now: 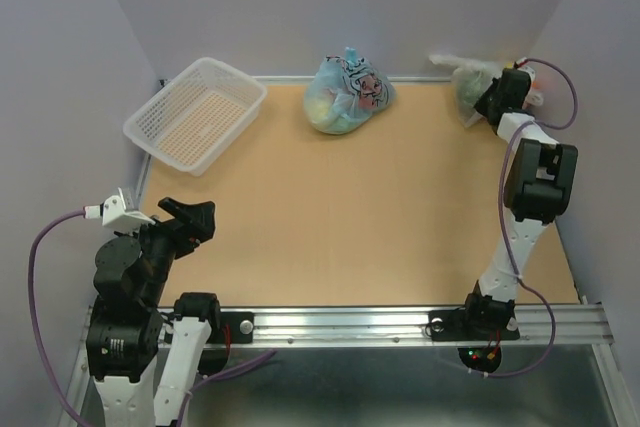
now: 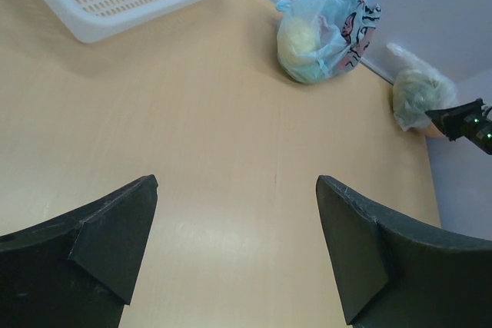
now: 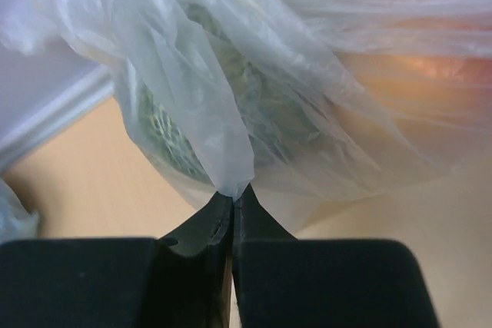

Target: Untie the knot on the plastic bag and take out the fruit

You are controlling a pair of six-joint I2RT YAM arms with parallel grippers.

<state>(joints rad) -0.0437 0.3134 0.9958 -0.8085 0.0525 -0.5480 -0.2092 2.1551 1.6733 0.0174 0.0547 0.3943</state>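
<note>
Two robot arms work at a wooden desk (image 1: 350, 227) that carries two knotted bags and one white mesh basket (image 1: 195, 112). The right arm reaches to the far right corner, where the clear plastic bag (image 1: 468, 80) lies against the back wall. The right end effector (image 3: 233, 197) is clenched, its two fingers pressed together with a fold of the bag's thin film pinched between the tips. In the right wrist view, two pieces of fruit (image 3: 254, 109) show through the crinkled plastic: one mottled green piece just above the fingers and one pink-orange piece to its right. Any others in the bag cannot be counted from here. The left end effector (image 2: 237, 182) is released, its two dark fingers spread wide above bare desk near the left arm's base and touching nothing. The second bag, a light-blue bag (image 1: 348, 95) with black cartoon print, sits at the middle of the far edge, well apart from both end effectors, with a pale yellow-green round item showing through it. The basket rests tilted at the far left corner.
</note>
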